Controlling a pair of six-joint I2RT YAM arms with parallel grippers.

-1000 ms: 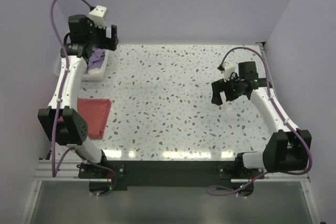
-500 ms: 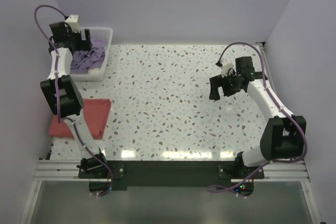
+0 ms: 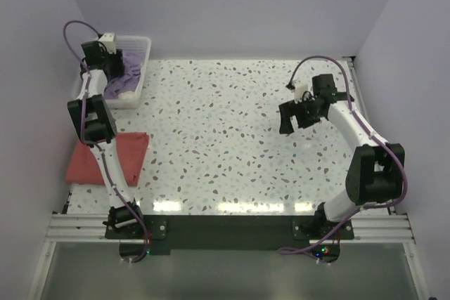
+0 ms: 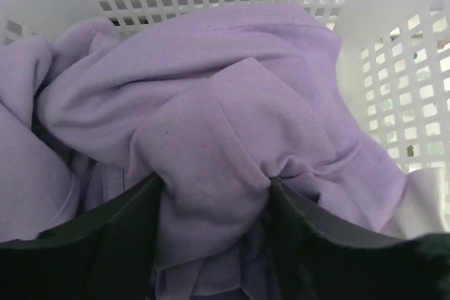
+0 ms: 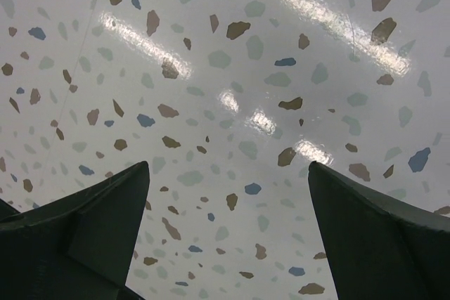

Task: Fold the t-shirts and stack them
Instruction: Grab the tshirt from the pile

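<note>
Red cloth gives you the score in the overhead view. One red t-shirt [image 3: 105,159] lies folded flat at the near left edge of the terrazzo table [image 3: 225,138], partly under the left arm. It is the only folded piece you can see, so the stack looks one layer deep. In the far left corner a white laundry basket [image 3: 140,41] holds a crumpled purple t-shirt [image 3: 125,81], and the left gripper [image 3: 111,67] is down inside it. The right gripper [image 3: 292,121] hangs over the bare right half of the table, well apart from any cloth.

From the left wrist you see its two dark fingers [image 4: 105,251] pressed in on a raised bunch of purple fabric. The cloth puckers where they bite, so judge that gripper clamped on the shirt. The perforated basket walls stand close behind and to the right. You cannot tell how many garments the purple heap holds.

From the right wrist, the finger pads [image 5: 365,237] stand wide apart with only speckled tabletop between them: empty and ready.

By my reading you are early in the second shirt. It has yet to be lifted out, spread, folded, and laid on the red one.
</note>
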